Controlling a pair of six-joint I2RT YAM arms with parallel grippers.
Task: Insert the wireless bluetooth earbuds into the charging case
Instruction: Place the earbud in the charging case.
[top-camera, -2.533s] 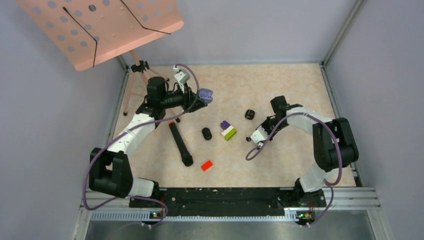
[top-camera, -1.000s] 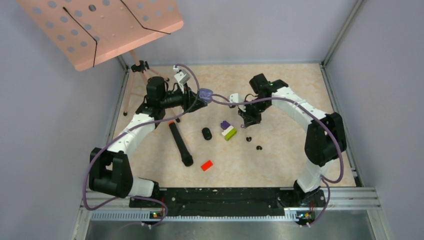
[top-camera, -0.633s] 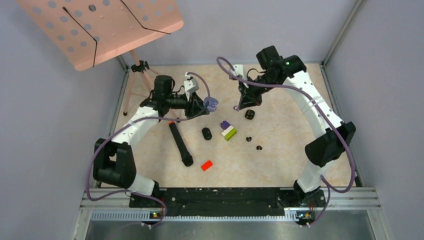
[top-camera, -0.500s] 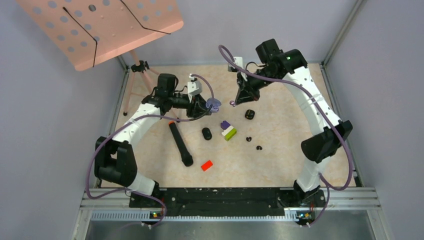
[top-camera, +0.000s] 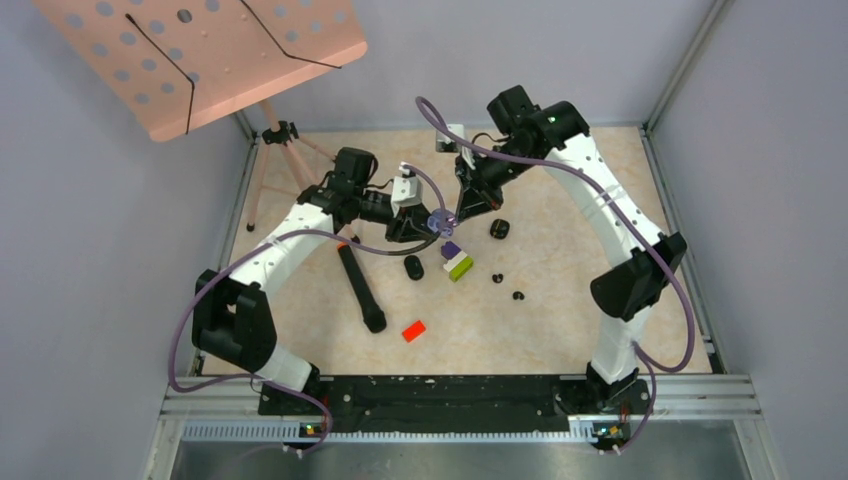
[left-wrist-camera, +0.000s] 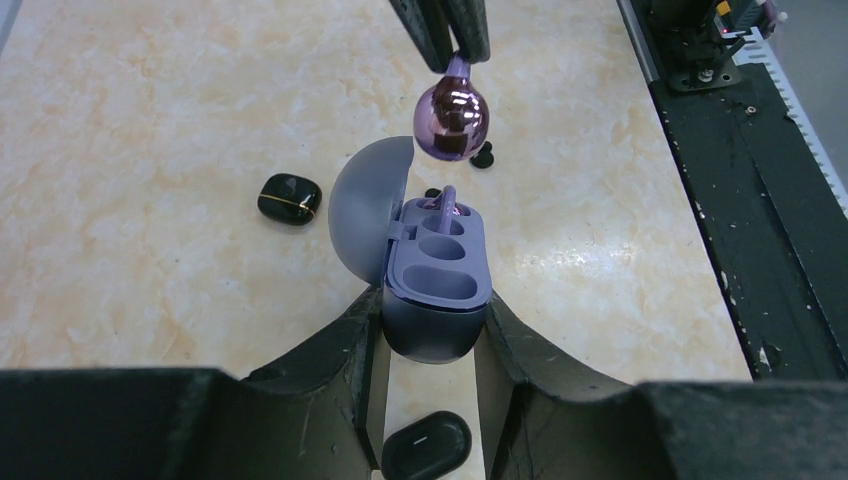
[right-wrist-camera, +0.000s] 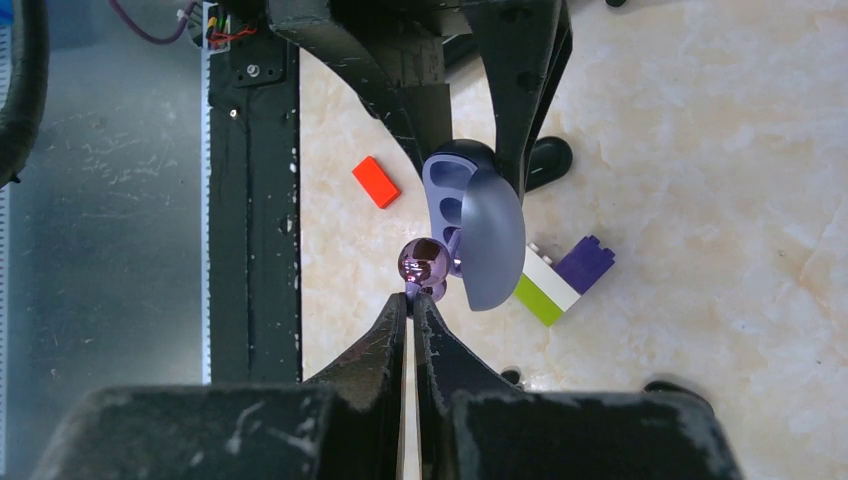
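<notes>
- Top external: the left gripper (top-camera: 430, 226) is clamped on an open purple charging case (top-camera: 438, 219), held above the table (top-camera: 560, 330) near its middle.
- The right gripper (top-camera: 461, 213) points down at the case from 1 o'clock, with its tips close to it. What they pinch is too small to tell here.
- A black case (top-camera: 500, 229) lies at 3 o'clock of the purple one and a second black case (top-camera: 414, 267) at 7 o'clock. A purple, white and green brick stack (top-camera: 456, 260) lies at 5 o'clock.
- A loose black earbud (top-camera: 497, 278) and a second black earbud (top-camera: 518, 295) lie at 4 o'clock of the bricks. A red block (top-camera: 413, 330) is at 7 o'clock of them and a black rod (top-camera: 361, 288) at 9 o'clock.
- Left wrist: the case sits clenched between the left fingers (left-wrist-camera: 365, 345), with its lid (left-wrist-camera: 368, 222) swung open toward 9 o'clock.
- A seated purple earbud (left-wrist-camera: 447, 205) stands in the case's far hollow.
- A glossy purple earbud (left-wrist-camera: 452, 118) hangs at 12 o'clock of the case, apart from it. The right gripper's closed fingers pinch it by the stem.
- Right wrist: the right fingers are squeezed together on that stem, and the bud sits at 12 o'clock of their tips.
- The bud is just beside the case's open face, at its 7 o'clock; whether they touch cannot be told.
- The red block lies at 10 o'clock of the bud and the brick stack at 3 o'clock.
</notes>
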